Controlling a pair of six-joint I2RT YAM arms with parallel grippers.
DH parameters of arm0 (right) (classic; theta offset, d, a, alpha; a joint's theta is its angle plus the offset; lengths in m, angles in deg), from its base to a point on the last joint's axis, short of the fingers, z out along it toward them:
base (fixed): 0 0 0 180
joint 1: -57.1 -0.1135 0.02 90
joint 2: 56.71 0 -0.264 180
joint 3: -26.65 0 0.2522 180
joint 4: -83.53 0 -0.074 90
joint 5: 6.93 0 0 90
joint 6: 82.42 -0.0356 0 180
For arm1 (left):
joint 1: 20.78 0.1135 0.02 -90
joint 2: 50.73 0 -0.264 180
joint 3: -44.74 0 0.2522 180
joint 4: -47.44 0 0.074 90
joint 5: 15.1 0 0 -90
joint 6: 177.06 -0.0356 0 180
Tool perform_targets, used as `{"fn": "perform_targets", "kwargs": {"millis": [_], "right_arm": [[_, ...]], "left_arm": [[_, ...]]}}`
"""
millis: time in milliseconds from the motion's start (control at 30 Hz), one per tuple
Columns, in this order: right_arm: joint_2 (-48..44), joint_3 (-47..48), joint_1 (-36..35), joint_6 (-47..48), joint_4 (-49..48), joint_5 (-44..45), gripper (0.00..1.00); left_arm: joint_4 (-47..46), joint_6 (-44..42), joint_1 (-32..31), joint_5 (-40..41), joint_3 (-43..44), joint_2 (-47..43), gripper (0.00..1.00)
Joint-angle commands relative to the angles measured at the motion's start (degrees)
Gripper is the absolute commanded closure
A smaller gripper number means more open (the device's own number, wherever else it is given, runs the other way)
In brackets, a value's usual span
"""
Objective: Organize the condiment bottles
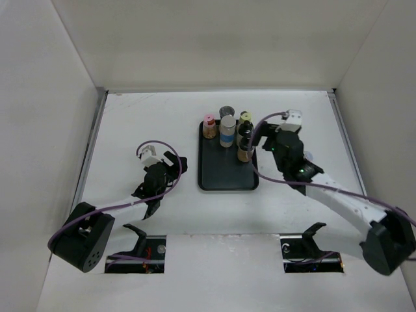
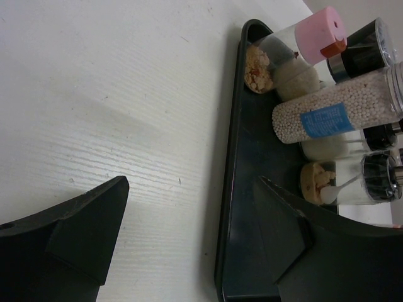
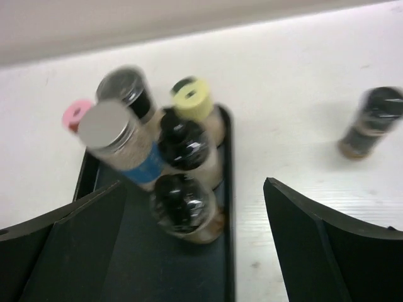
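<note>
Six condiment bottles bunched upright at 12 o'clock end of black tray; 1 stray bottle on table at tray's 3 o'clock, well apart; R gripper above bunch, jaws wide, gripping nothing; L gripper at tray's 9 o'clock, jaws apart, empty

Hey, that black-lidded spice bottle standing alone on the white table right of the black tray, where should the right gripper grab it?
Grip the black-lidded spice bottle around its round body just below the lid, coming down from above with the open right gripper. It seems to stand upright, clear of the black tray, so a finger fits each side.
</note>
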Motion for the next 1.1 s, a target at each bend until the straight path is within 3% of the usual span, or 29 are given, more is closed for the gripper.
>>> {"fn": "perform_targets", "kwargs": {"millis": [0, 100, 233, 767, 900, 1067], "right_arm": [[-8.36, -4.58, 5.83, -3.19, 4.2, 5.2, 0.03], [-12.77, -7.83, 14.09, -6.79, 10.0, 9.43, 0.0], [-10.86, -8.98, 20.0, -9.18, 14.85, 6.02, 0.0], [2.59, -7.05, 20.97, -11.82, 16.43, 9.78, 0.0], [-1.96, -8.45, 18.87, -12.35, 16.17, 16.02, 0.0], [-7.77, -10.03, 18.51, -12.17, 15.73, 16.82, 0.0]], "left_arm": [[-2.73, 0.58, -0.29, -0.2, 0.73, 0.37, 0.21], [-2.82, 0.58, -0.37, -0.29, 0.74, 0.02, 0.21], [-2.91, 0.58, -0.55, -0.11, 0.65, 0.2, 0.21], [-2.91, 0.58, -0.64, -0.64, 0.82, 0.55, 0.21], [-2.91, 0.58, -0.46, -0.2, 0.47, 0.02, 0.21], [-2.91, 0.76, -0.9, -0.38, 0.82, 0.64, 0.21]]}}
